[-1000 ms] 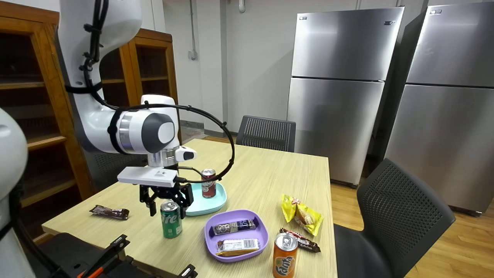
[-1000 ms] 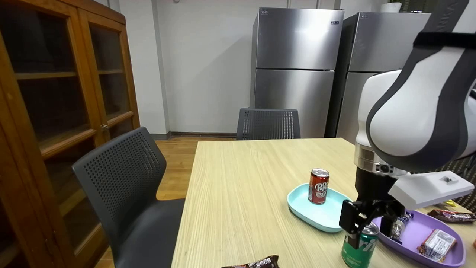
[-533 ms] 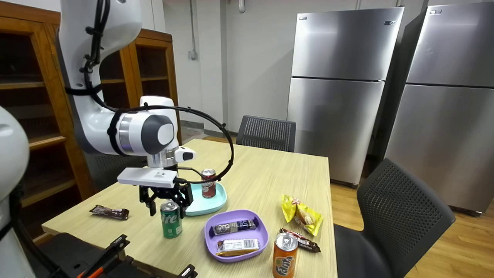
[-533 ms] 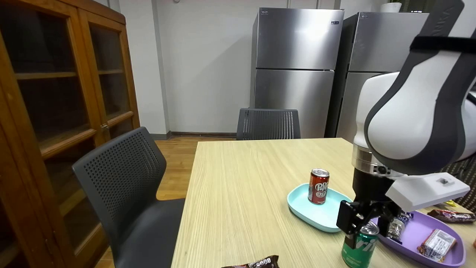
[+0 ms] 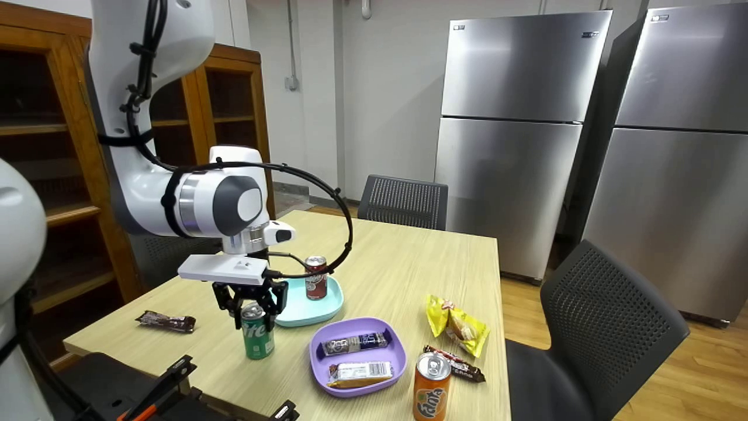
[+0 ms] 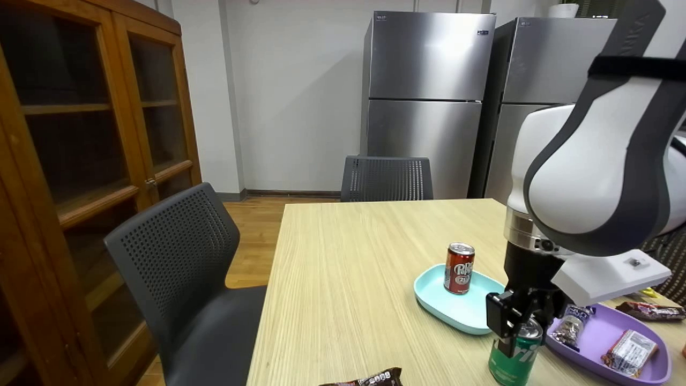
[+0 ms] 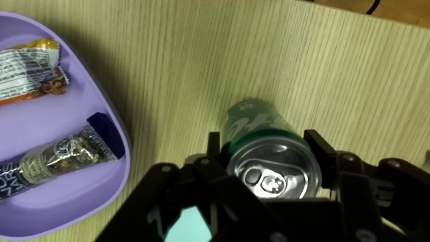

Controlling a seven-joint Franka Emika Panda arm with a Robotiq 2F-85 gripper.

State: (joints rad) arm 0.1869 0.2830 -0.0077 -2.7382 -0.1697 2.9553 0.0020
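Note:
A green Sprite can [image 5: 258, 344] stands upright on the wooden table; it also shows in an exterior view [image 6: 512, 365] and from above in the wrist view [image 7: 257, 126]. My gripper [image 5: 254, 323] points down with one finger on each side of the can's upper part; it also shows in an exterior view [image 6: 528, 335] and the wrist view [image 7: 262, 136]. The fingers are closed against the can's sides. The gripper body hides part of the lid in the wrist view. A purple tray [image 7: 50, 114] with two wrapped bars lies beside the can.
A turquoise tray [image 5: 304, 311] holding a red Dr Pepper can [image 5: 316, 285] sits behind the gripper. An orange Fanta can [image 5: 432, 392], a dark bar [image 5: 467, 371] and a yellow packet [image 5: 459, 326] lie near the table edge. Another brown bar [image 5: 166, 321] lies at the opposite side.
My gripper's fingers have closed in on the green can from both sides. The can has shifted slightly, toward the left in both exterior views. The arm has moved only a little.

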